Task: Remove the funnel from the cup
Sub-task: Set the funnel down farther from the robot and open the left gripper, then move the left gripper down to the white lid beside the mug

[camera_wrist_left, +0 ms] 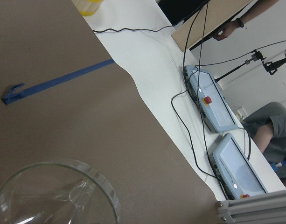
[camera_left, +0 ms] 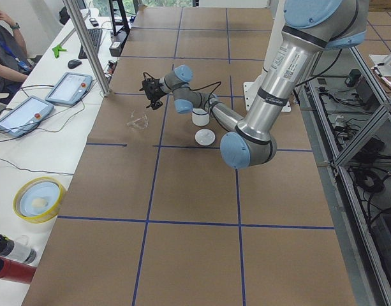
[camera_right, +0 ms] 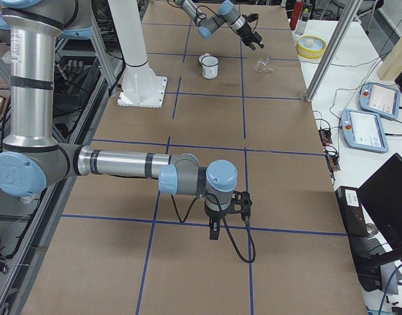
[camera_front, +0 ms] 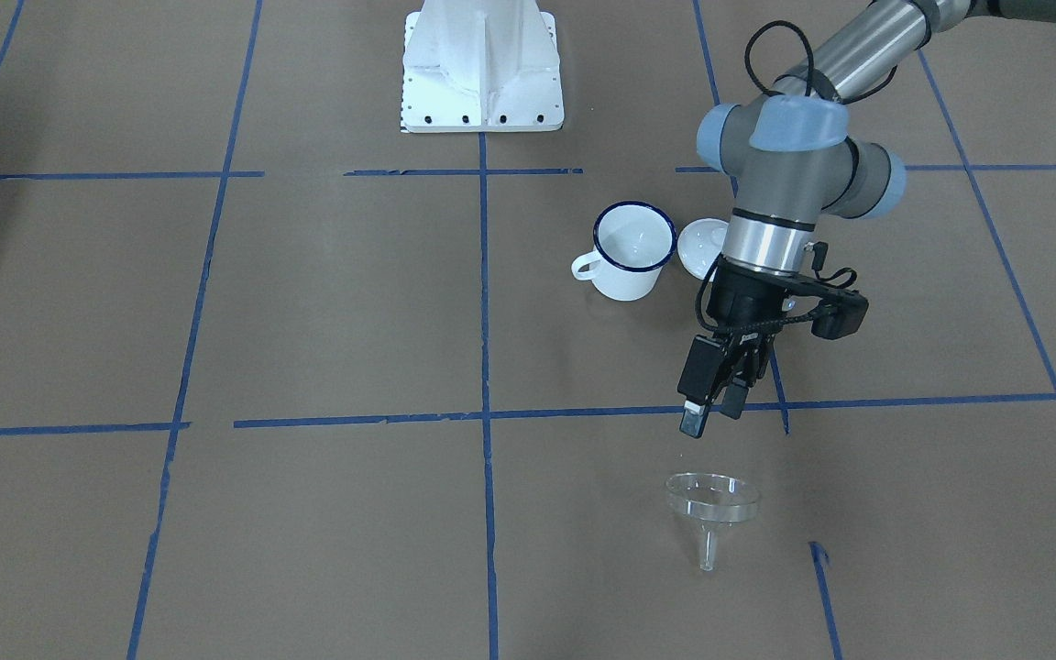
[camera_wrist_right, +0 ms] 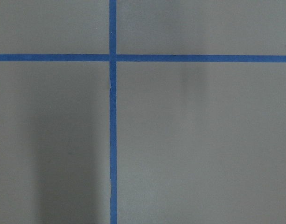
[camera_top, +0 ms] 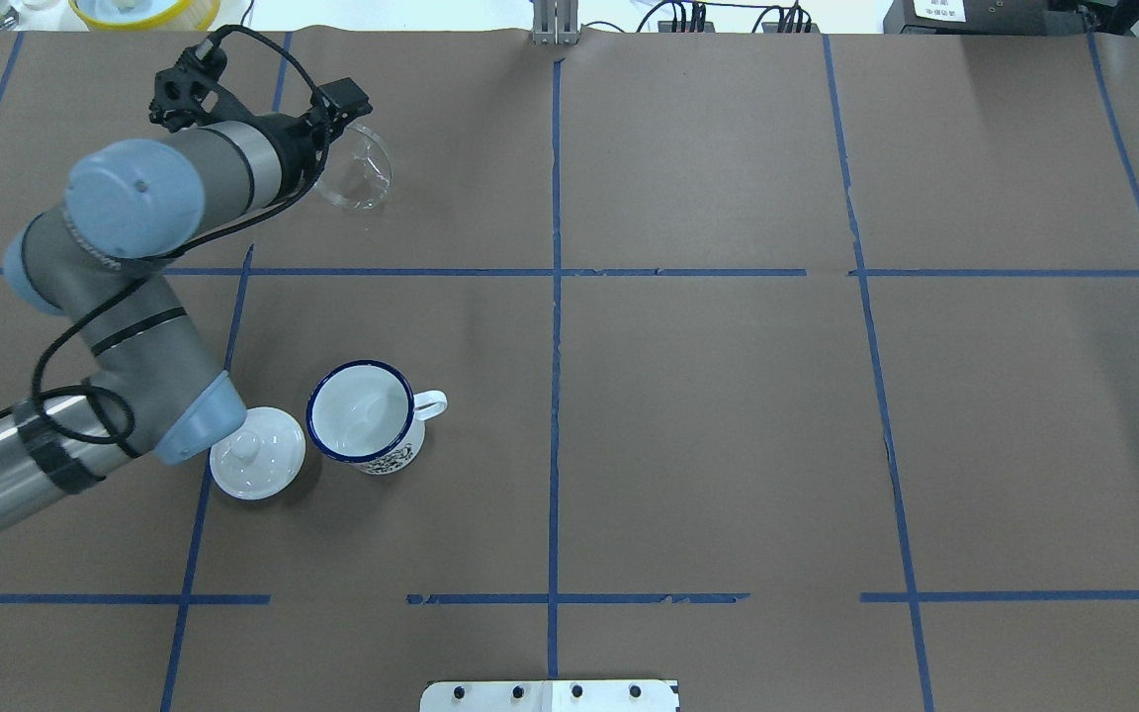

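The clear funnel (camera_front: 711, 506) lies on its side on the brown table, spout towards the operators' edge. It also shows in the overhead view (camera_top: 357, 174) and, close up, at the bottom left of the left wrist view (camera_wrist_left: 54, 196). My left gripper (camera_front: 714, 412) hangs just above and behind it, open and empty. The white cup (camera_front: 633, 252) with a dark blue rim stands upright and empty nearer the robot (camera_top: 364, 415). My right gripper (camera_right: 214, 231) shows only in the exterior right view, low over bare table; it is open.
A white round lid (camera_front: 700, 246) with a knob lies next to the cup, partly under my left wrist. The white robot base (camera_front: 482, 69) stands at the table's robot side. Two teach pendants (camera_wrist_left: 217, 116) lie past the table edge beyond the funnel.
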Available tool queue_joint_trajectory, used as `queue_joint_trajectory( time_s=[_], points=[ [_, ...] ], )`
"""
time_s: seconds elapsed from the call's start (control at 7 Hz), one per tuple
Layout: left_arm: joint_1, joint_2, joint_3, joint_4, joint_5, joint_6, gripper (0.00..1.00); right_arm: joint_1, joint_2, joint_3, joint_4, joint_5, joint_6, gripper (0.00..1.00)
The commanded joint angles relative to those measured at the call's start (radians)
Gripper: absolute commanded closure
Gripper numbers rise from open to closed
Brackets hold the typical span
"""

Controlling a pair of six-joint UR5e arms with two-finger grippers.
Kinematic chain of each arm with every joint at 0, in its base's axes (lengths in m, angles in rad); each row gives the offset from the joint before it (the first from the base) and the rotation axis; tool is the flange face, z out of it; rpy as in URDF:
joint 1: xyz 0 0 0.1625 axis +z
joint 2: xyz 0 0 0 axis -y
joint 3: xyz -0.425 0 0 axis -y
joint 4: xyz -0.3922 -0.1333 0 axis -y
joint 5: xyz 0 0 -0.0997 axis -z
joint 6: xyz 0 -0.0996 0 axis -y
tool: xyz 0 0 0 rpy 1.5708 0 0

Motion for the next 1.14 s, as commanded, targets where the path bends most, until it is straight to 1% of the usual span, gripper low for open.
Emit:
queue_joint_trajectory(
  time_s=[0.0, 0.14, 0.29, 0.43, 0.57, 0.71, 0.86, 1.0],
  points=[
    [-0.027, 0.241, -0.319, 0.183, -0.221, 0.334, 0.00, 0.000, 0.000, 0.000, 0.000, 0.000, 0.000, 0.00],
    [-0.042, 0.319, -0.424, 0.304, -0.252, 0.380, 0.00, 0.000, 0.000, 0.000, 0.000, 0.000, 0.000, 0.00],
    [-0.048, 0.337, -0.495, 0.456, -0.254, 0.383, 0.00, 0.000, 0.000, -0.001, 0.000, 0.000, 0.000, 0.00],
    [-0.007, 0.329, -0.547, 0.603, -0.256, 0.436, 0.00, 0.000, 0.000, 0.000, 0.000, 0.000, 0.000, 0.00],
    [-0.004, 0.328, -0.572, 0.641, -0.306, 0.613, 0.00, 0.000, 0.000, -0.001, 0.000, 0.000, 0.000, 0.00],
    [0.007, 0.328, -0.544, 0.635, -0.396, 0.648, 0.00, 0.000, 0.000, 0.000, 0.000, 0.000, 0.000, 0.00],
    [0.063, 0.326, -0.516, 0.629, -0.395, 0.621, 0.00, 0.000, 0.000, 0.000, 0.000, 0.000, 0.000, 0.00],
    [0.108, 0.325, -0.446, 0.552, -0.392, 0.627, 0.00, 0.000, 0.000, -0.001, 0.000, 0.000, 0.000, 0.00]
  ],
)
